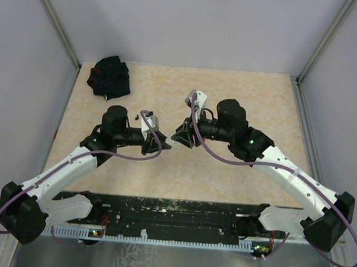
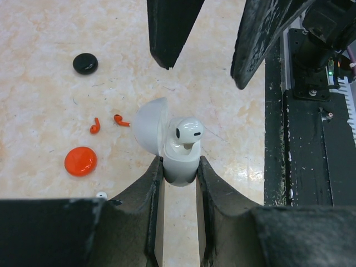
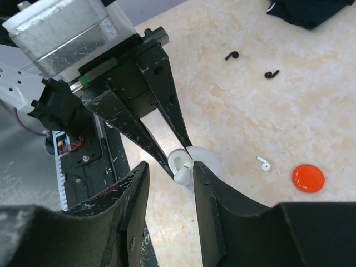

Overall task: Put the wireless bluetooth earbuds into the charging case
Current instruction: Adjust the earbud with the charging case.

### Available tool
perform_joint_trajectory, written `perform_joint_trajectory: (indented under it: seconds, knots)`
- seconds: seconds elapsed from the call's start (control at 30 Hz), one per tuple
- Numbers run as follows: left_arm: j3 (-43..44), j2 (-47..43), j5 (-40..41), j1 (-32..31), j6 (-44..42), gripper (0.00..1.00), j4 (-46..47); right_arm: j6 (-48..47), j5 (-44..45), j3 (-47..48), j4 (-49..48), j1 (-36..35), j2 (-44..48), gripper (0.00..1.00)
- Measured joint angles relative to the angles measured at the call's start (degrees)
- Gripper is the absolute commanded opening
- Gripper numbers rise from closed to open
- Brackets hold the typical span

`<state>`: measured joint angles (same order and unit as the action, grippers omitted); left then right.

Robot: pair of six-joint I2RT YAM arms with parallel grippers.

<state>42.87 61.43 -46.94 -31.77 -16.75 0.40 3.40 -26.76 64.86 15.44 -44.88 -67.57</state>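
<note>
1. White charging case (image 2: 181, 169) is held near the middle of the worktop (image 1: 244, 89), clamped low down by the left gripper (image 2: 179, 161). The fingers are narrow, with both inner faces against the case sides.
2. The lid (image 2: 149, 130) is hinged open and tipped back to one side.
3. One white earbud (image 2: 189, 131) stands in the case, stem down in its slot, head above the rim.
4. The right gripper (image 2: 203, 72) hangs just beyond the case with its fingers partly open. Its tips are clear of the earbud in the left wrist view.
5. In the right wrist view its fingers (image 3: 208, 211) flank the case and earbud. I can't tell from that angle whether they touch.
6. A second white earbud (image 3: 263, 163) lies loose on the worktop, near a red disc (image 3: 308, 178) but apart from it.
7. Two orange earbuds (image 2: 95, 126) lie side by side just beside the open lid, between the red disc and a black disc (image 2: 85, 63).
8. Two black earbuds (image 3: 232, 55) lie apart from each other, between the case and the far left corner.
9. A black cloth bundle (image 1: 110, 75) sits in the far left corner, well apart from both grippers.
</note>
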Motion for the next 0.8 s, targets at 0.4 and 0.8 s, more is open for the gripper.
perform_joint_trajectory:
  seconds: [0.4, 0.8]
  knots:
    - [0.1, 0.1, -0.3, 0.0, 0.6, 0.0, 0.2, -0.3, -1.8, -0.7, 0.4, 0.0, -1.5, 0.34]
    - [0.1, 0.1, -1.4, 0.0, 1.2, 0.0, 0.7, -0.4, -4.5, -0.7, 0.2, 0.0, -3.4, 0.31]
